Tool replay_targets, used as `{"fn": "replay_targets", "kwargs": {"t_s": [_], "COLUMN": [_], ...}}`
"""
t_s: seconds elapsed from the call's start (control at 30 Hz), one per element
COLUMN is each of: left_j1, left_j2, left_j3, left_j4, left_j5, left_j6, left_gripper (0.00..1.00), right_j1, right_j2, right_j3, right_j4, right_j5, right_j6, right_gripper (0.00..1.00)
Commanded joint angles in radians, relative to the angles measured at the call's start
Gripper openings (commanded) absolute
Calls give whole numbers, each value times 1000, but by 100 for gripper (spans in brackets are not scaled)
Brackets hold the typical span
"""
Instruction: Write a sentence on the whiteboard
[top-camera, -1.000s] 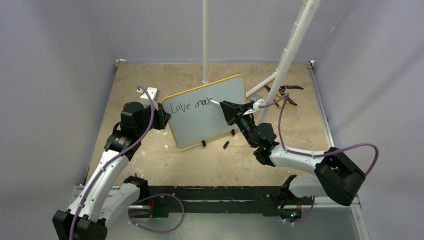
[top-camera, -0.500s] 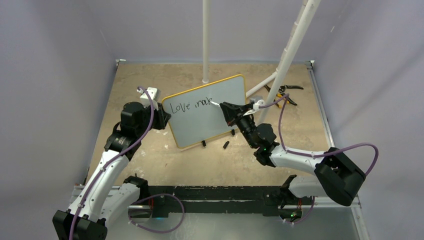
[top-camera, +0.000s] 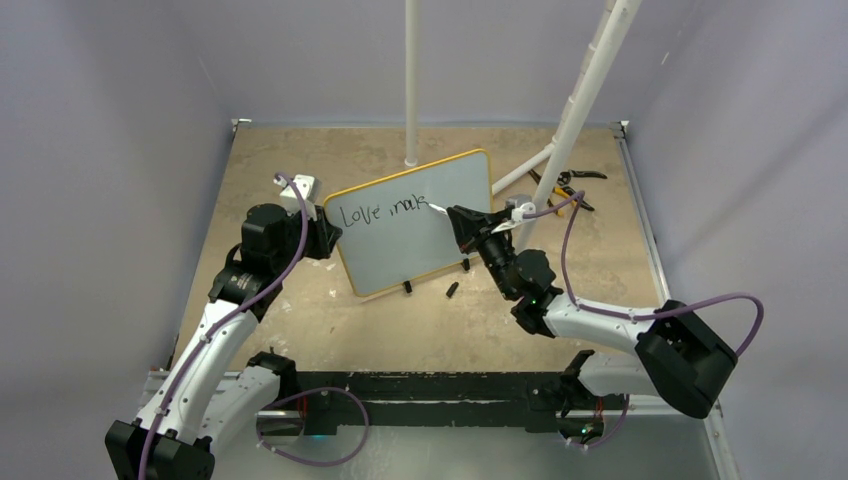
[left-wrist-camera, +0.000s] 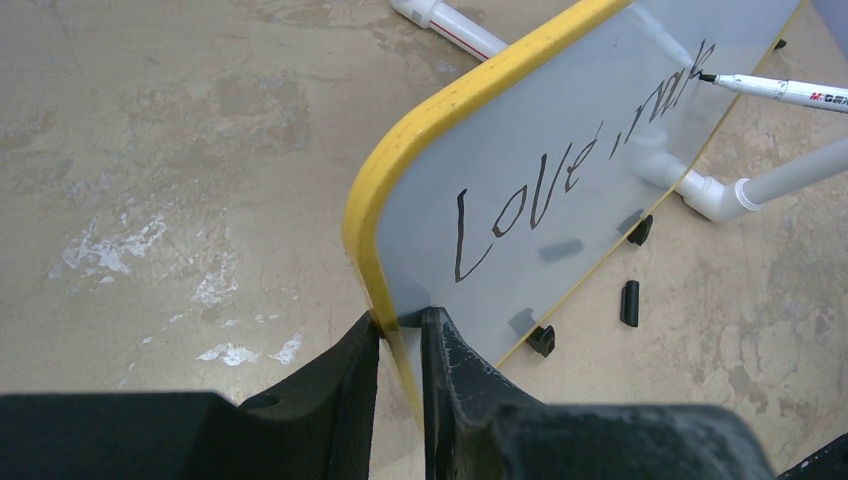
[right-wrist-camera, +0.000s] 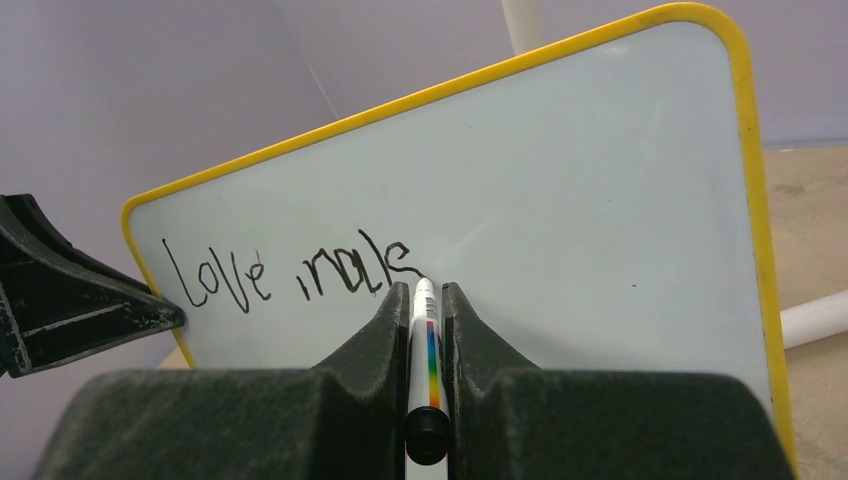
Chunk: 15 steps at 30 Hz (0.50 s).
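Found the left hand (left-wrist-camera: 400, 325) at the left of the bench (top-camera: 300, 330), clenched on the left edge of the whiteboard (top-camera: 415, 240). Saw one finger on either side of the yellow frame, on the upper part of that edge.

Noted the whiteboard near mid-bench, standing tilted on small black feet (top-camera: 407, 288). Noted its right end turned farther from the arm bases than its left end.

Read black handwriting (right-wrist-camera: 290, 270) across the upper left of the board face: "Love", then a second word. Cannot make out that second word with confidence.

Saw a small loose black piece (top-camera: 452, 290) on the bench just in front of the board's lower right edge. Cannot tell what.

Found the marker (right-wrist-camera: 425, 340), white-barrelled with a rainbow band, with its tip at the board face. Placed the tip at the end of the second word.

Found the right hand (right-wrist-camera: 425, 300) clenched on that marker, gripping the barrel between both fingers and pointing at the board.

Noted one upright white pole (top-camera: 411, 80) behind the board and a slanted white pole (top-camera: 590, 90) further right.

Logged a hand tool with black and yellow handles (top-camera: 568, 187) at the far right rear. Saw it lying flat on the bench, just past the foot of the slanted pole and well apart from the board.
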<state>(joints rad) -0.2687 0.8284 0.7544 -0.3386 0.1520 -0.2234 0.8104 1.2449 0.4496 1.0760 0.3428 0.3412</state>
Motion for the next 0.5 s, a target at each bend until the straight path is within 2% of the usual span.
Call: {"fn": "replay_targets", "kwargs": {"t_s": [0.0,0.33,0.4,0.47], "left_j1": [2,2,2,2], "left_j2": [-5,-3,-3,-5], "left_j3": [-6,-6,-6,-5], "left_j4": [38,35,35,31], "left_j5": [16,12,11,7], "left_j6": [14,18,19,20], "left_gripper": [11,12,14,20], "right_j1": [-5,-5,-5,-5], "right_j2": [-15,-39,-52,-70], "right_j3": [-3,3,6,8], "right_j4": [-2,8,10,-11], "right_j5": [22,-45,-69,-95], "right_j6": [5,-16,-35,-29], "right_gripper": [0,0,0,0]}}
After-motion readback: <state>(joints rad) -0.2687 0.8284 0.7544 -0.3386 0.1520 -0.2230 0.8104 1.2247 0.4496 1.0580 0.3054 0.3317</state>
